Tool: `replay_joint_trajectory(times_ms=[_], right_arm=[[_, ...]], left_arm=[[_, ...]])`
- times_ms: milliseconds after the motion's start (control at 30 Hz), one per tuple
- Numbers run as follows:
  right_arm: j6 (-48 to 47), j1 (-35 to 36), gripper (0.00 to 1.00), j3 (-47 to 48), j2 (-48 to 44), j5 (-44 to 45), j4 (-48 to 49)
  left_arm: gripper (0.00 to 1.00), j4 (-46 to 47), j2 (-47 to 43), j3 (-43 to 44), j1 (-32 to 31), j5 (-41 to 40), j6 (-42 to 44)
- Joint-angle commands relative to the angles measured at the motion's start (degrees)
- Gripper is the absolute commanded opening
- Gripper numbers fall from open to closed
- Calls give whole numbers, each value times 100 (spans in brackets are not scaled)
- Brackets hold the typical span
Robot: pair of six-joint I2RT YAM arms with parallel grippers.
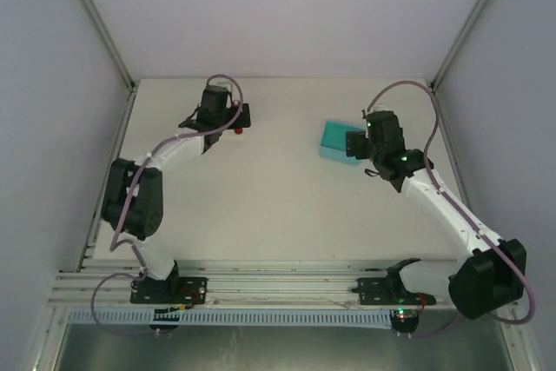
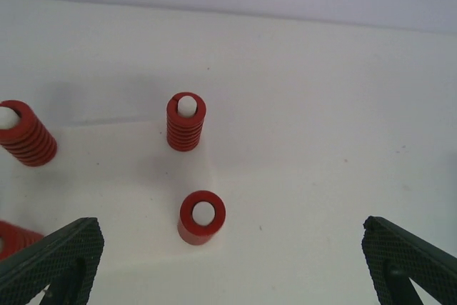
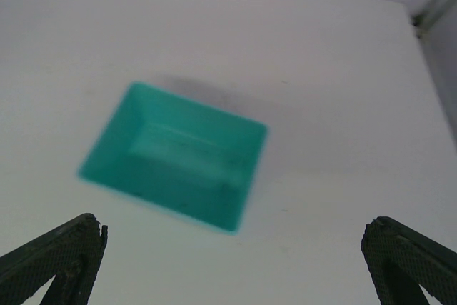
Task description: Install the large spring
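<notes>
In the left wrist view several red springs stand upright on white pegs of a white base point(image 2: 285, 176): one in the middle point(image 2: 186, 122), a short one nearer point(image 2: 202, 217), a larger one at the left edge point(image 2: 25, 133), and part of another at the lower left point(image 2: 13, 237). My left gripper point(image 2: 232, 269) is open and empty, above and just short of the near spring. In the top view it point(image 1: 228, 121) is left of centre, with a bit of red point(image 1: 238, 130) beside it. My right gripper point(image 3: 232, 266) is open and empty above a teal bin point(image 3: 178, 155).
The teal bin point(image 1: 337, 141) sits at the far right of the table, partly under the right wrist, and looks empty. Metal frame posts point(image 1: 460, 32) and white walls enclose the table. A rail point(image 1: 278, 288) with the arm bases runs along the near edge.
</notes>
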Motion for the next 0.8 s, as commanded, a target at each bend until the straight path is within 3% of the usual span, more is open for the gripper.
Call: replay_joint_trajectory(times_ms=[0, 100, 367, 500, 667, 767], right_arm=[[-283, -554, 99, -326, 180, 506, 818], [-399, -992, 99, -660, 241, 441, 1222], [-20, -1798, 99, -2325, 112, -206, 2690], [-39, -2042, 99, -2954, 289, -682, 3857], [-226, -2166, 99, -3005, 998, -1047, 4789], [-487, -2176, 99, -2715, 1488, -1351, 5181]], left_arm=[[99, 643, -717, -624, 15, 139, -119], [99, 1056, -1214, -1175, 7, 71, 195], [99, 2977, -2297, -3394, -101, -1258, 1319], [99, 3138, -2031, -3686, 5, -1704, 1434], [99, 3379, -1558, -3542, 387, -614, 1769], [99, 3754, -1387, -3513, 409, -1107, 1851]])
